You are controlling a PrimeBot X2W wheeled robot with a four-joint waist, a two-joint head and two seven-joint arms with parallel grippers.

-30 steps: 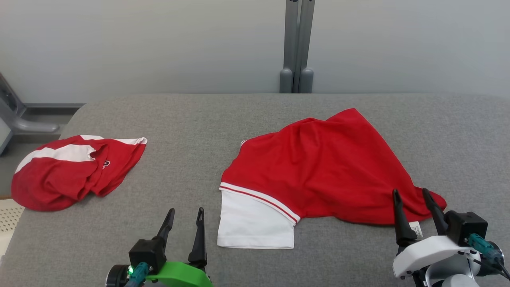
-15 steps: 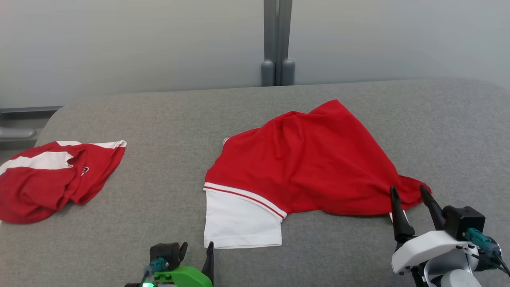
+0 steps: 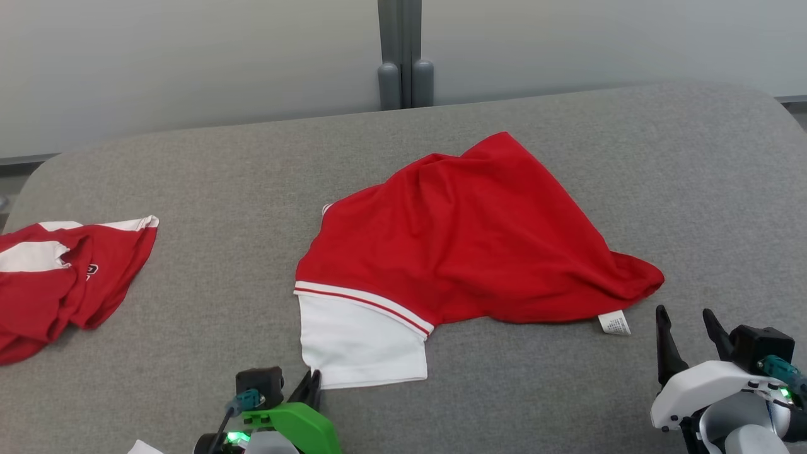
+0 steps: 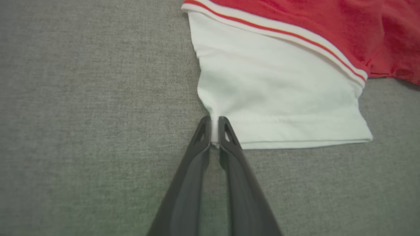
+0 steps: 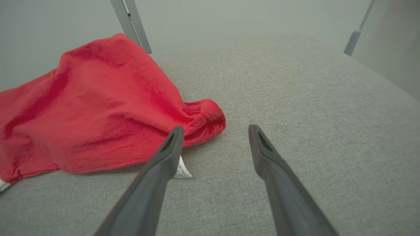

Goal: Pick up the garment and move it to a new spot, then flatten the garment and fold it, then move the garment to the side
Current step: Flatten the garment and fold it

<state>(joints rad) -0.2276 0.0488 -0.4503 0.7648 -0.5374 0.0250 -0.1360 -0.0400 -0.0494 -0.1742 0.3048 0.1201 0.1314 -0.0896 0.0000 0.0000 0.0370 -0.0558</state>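
Observation:
A red garment (image 3: 466, 246) with a white panel lies crumpled in the middle of the grey table (image 3: 567, 391). My left gripper (image 3: 310, 381) is at the white panel's near left corner. In the left wrist view, my left gripper (image 4: 214, 119) is shut on that corner, and the white cloth (image 4: 279, 82) bunches between the fingertips. My right gripper (image 3: 684, 312) stands open just short of the garment's right corner. In the right wrist view, the red cloth (image 5: 92, 111) lies left of the open right gripper (image 5: 215, 127), which has nothing between its fingers.
A second red and white garment (image 3: 57, 277) lies bunched at the table's left edge. A white label (image 3: 615, 323) sticks out under the garment's right corner. A grey post (image 3: 403, 57) stands behind the table's far edge.
The head camera has turned, so the whole picture has shifted. My left gripper has gone from open to shut on the white panel's corner. The right gripper stays open.

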